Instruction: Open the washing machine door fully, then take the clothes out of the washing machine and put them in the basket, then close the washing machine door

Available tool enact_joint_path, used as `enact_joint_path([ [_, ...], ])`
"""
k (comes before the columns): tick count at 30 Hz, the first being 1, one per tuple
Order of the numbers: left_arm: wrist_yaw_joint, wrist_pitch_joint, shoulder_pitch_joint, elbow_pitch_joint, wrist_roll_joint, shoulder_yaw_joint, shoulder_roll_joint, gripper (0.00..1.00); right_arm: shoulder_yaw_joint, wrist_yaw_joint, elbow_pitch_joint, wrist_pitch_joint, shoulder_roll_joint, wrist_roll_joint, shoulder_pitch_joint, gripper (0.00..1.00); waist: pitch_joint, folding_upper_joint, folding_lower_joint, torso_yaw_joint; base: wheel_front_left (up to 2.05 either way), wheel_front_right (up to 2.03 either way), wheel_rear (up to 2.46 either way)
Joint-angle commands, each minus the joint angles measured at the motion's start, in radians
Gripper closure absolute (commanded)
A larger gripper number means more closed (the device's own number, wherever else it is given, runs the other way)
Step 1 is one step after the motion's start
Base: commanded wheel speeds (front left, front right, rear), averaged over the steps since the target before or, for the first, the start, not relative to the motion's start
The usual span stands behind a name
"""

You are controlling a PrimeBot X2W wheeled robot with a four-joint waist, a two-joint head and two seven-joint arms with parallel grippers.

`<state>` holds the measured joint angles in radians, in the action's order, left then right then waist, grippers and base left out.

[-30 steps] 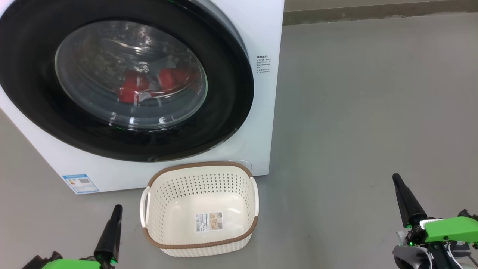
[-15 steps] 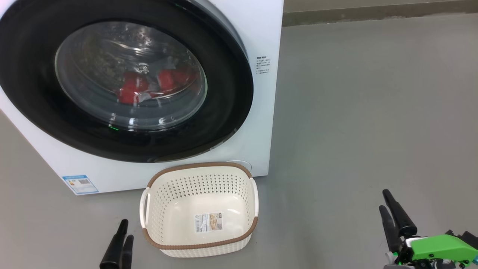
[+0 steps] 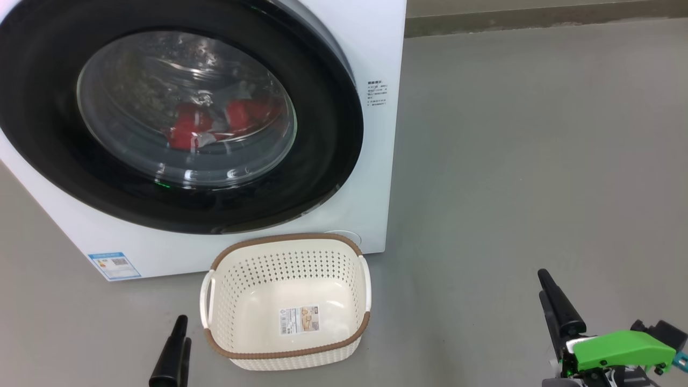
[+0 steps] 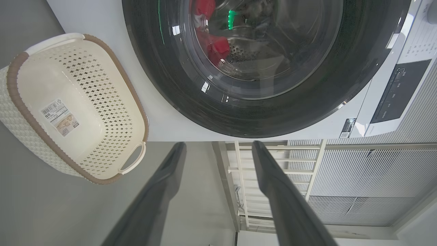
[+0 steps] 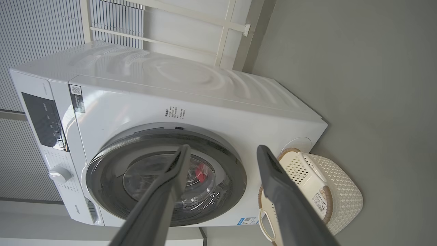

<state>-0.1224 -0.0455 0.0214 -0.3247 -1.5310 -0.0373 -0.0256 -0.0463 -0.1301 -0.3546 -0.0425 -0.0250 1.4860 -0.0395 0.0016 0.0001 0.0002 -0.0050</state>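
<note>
Washing machine door [image 3: 328,161] sits shut, up and ahead of my left claw [image 3: 183,329] and well off to the left of my right claw [image 3: 543,282]. The red clothes [image 3: 185,129] lie behind its window.

My worry is the first pull. I see no handle on the glossy black rim from here, so a claw may skate off the rim or press on the clear bowl instead of catching an edge.

The basket [image 3: 290,239] stands just right of my left claw, close against the washing machine [image 3: 376,43] below the door; I cannot tell whether it touches. An arm reaching low could knock it aside, and then the clothes would land on the floor [image 3: 510,161].

Both arms hang low with their fingers pointing toward the machine, and neither touches anything. Each wrist view shows its claw spread wide with nothing between the fingers.
</note>
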Motion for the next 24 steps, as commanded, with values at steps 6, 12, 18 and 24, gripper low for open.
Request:
enact_joint_path([
  [6, -0.003, 0.027, 0.045, 0.037, 0.084, -0.011, -0.026, 0.0, 0.022, 0.0, 0.026, 0.025, -0.012, -0.099, -0.057, 0.0, 0.0, -0.0001, -0.0001, -0.001, 0.0, 0.0, 0.0],
  [12, -0.003, 0.047, 0.048, 0.049, 0.176, -0.014, -0.022, 0.0, 0.041, 0.0, 0.031, 0.045, -0.011, -0.193, -0.068, 0.0, 0.002, -0.0001, -0.0001, -0.001, 0.0, 0.0, 0.0],
  [18, -0.003, 0.062, 0.052, 0.057, 0.243, -0.018, -0.023, 0.0, 0.052, 0.0, 0.033, 0.06, -0.012, -0.254, -0.078, 0.0, 0.004, -0.0001, -0.0001, -0.002, 0.0, 0.0, 0.0],
  [24, -0.004, 0.08, 0.057, 0.057, 0.334, -0.023, -0.024, 0.0, 0.071, 0.0, 0.033, 0.077, -0.013, -0.326, -0.089, 0.0, 0.005, -0.0001, -0.0001, -0.003, 0.0, 0.0, 0.0],
])
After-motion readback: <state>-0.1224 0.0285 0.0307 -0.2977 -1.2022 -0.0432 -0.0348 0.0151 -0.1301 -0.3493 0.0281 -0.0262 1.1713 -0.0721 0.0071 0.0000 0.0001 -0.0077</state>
